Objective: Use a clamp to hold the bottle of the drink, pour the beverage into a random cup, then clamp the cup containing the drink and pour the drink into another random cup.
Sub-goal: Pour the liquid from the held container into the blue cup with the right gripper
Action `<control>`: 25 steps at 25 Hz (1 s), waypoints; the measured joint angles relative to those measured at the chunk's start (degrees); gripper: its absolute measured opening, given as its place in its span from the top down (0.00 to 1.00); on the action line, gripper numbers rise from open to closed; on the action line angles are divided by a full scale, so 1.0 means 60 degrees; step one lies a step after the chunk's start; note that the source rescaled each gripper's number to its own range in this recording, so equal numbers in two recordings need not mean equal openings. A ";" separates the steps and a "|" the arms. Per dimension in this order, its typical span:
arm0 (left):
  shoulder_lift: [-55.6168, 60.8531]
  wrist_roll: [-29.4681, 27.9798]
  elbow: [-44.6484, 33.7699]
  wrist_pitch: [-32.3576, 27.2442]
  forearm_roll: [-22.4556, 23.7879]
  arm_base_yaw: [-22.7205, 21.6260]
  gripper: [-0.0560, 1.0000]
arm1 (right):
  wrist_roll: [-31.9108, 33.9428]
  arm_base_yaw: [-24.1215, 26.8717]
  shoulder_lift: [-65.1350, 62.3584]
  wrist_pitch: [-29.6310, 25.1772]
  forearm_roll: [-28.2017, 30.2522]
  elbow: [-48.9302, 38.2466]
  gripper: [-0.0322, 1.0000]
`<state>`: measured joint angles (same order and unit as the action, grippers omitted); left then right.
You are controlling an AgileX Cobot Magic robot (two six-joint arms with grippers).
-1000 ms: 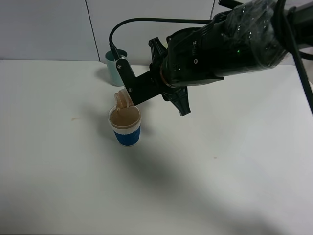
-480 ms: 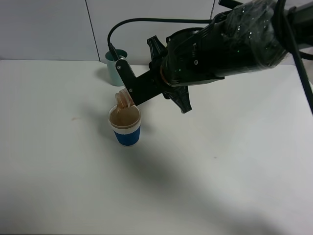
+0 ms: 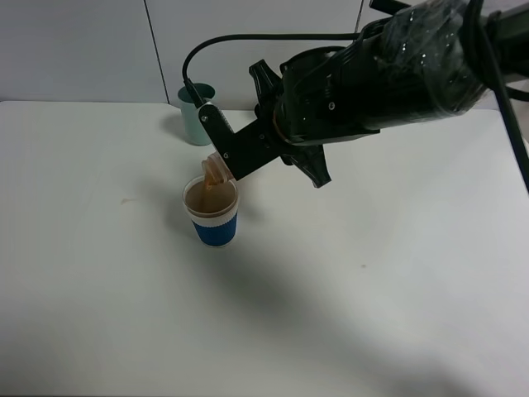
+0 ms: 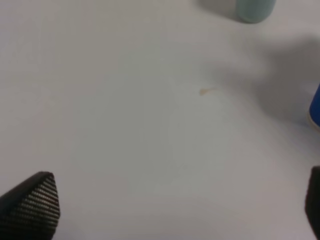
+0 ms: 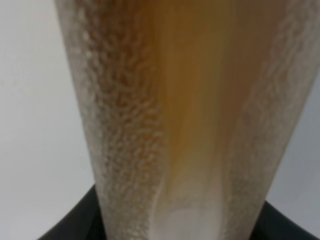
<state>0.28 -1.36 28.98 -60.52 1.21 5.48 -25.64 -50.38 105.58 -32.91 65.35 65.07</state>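
Observation:
My right gripper reaches across from the right and is shut on the bottle. The bottle is tipped steeply, with its peach neck just above the rim of the blue cup. Brown beverage fills the cup close to its white band. In the right wrist view the clear bottle fills the frame, with brown liquid running along inside it. My left gripper hangs open over bare table, with only its two dark fingertips showing. The blue cup's edge is at that view's side.
A teal tumbler stands behind the blue cup near the table's far edge, and its base shows as the tumbler in the left wrist view. A small brown stain marks the white table. A black cable arcs above the tumbler.
The right gripper has tipped the bottle further and shifted its neck slightly right, closer over the blue cup. The left gripper has not moved.

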 joint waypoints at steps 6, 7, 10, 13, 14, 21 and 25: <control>0.0000 0.0000 0.0000 0.0000 0.0000 0.0000 0.00 | -0.0021 0.0000 0.0000 -0.0089 0.0069 0.0000 0.95; 0.0000 0.0000 0.0000 0.0000 0.0000 0.0000 0.00 | -0.0021 0.0000 0.0000 -0.0102 0.0110 0.0000 0.95; 0.0000 0.0000 0.0000 0.0000 0.0000 0.0000 0.00 | -0.0021 0.0000 0.0000 -0.0110 0.0172 0.0000 0.95; 0.0000 0.0000 0.0000 0.0000 0.0000 0.0000 0.00 | -0.0028 0.0000 0.0000 -0.0110 0.0191 0.0000 0.95; 0.0000 0.0000 0.0000 0.0000 0.0000 0.0000 0.00 | -0.0028 0.0000 0.0000 -0.0110 0.0204 0.0000 0.95; 0.0000 0.0000 0.0000 0.0000 0.0000 0.0000 0.00 | -0.0497 0.0000 0.0000 -0.0110 0.0248 0.0003 0.95; 0.0000 0.0000 0.0000 0.0000 0.0000 0.0000 0.00 | -0.0525 0.0000 0.0000 -0.0110 0.0334 0.0003 0.95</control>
<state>0.28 -1.36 28.98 -60.52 1.21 5.48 -28.79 -50.38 105.58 -33.57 67.35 65.09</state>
